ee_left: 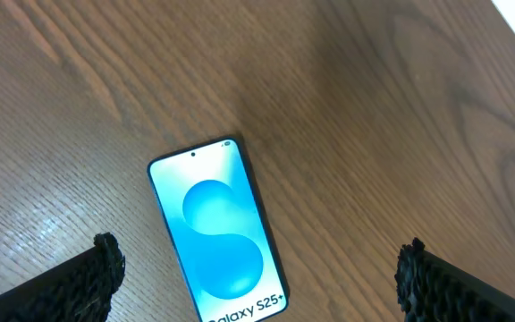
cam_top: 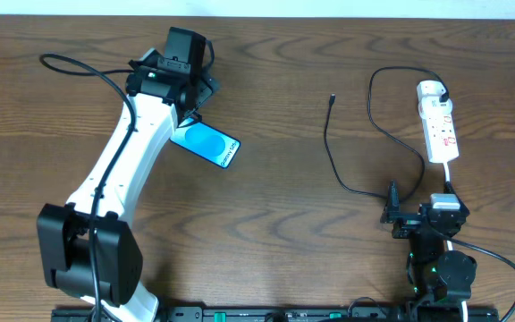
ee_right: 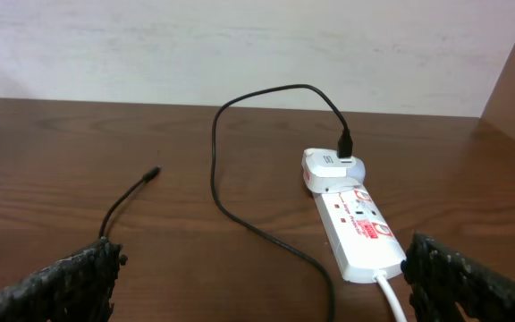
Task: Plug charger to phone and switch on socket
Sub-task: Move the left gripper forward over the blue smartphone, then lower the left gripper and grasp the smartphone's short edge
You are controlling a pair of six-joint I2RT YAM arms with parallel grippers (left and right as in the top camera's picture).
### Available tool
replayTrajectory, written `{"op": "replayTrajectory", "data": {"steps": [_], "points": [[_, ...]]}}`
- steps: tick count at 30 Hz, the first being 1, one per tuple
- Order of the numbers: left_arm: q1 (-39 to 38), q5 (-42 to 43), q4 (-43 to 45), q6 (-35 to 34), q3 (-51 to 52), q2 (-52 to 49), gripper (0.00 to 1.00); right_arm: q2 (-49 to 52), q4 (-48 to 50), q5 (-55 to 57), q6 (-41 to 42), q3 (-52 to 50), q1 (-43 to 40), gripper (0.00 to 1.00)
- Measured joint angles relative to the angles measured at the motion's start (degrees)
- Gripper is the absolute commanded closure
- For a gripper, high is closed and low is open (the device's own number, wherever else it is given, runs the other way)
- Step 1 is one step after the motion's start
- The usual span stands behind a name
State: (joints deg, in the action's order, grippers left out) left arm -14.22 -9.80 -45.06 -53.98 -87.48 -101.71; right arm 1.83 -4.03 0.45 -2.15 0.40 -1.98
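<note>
The phone (cam_top: 207, 144) lies flat on the wooden table with its cyan screen up. In the left wrist view the phone (ee_left: 217, 237) lies below and between my fingers. My left gripper (cam_top: 195, 100) hovers over the phone's far end, open and empty (ee_left: 257, 282). The white socket (cam_top: 440, 125) lies at the far right, with the charger's adaptor plugged into its far end. The black charger cable (cam_top: 333, 161) loops across the table. Its plug tip (cam_top: 332, 98) lies loose, also seen in the right wrist view (ee_right: 153, 171). My right gripper (cam_top: 418, 201) is open and empty near the socket's (ee_right: 356, 224) cord end.
The socket's thick white cord (cam_top: 450, 183) runs toward the right arm's base. The charger cable (ee_right: 240, 215) passes below the right fingers. A pale wall (ee_right: 240, 45) stands behind the table's far edge.
</note>
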Motion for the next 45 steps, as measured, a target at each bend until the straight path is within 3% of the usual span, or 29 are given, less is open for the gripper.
{"op": "replayTrajectory", "data": {"steps": [30, 45], "points": [[-0.57, 0.48, 0.00, -1.95, 0.00, -13.68, 0.02, 0.00, 0.00, 0.00, 0.00, 0.00, 0.00, 0.01], [-0.57, 0.66, 0.50, -12.28, 2.29, -14.36, 0.02, 0.00, 0.00, 0.00, 0.00, 0.00, 0.00, 0.01]]}}
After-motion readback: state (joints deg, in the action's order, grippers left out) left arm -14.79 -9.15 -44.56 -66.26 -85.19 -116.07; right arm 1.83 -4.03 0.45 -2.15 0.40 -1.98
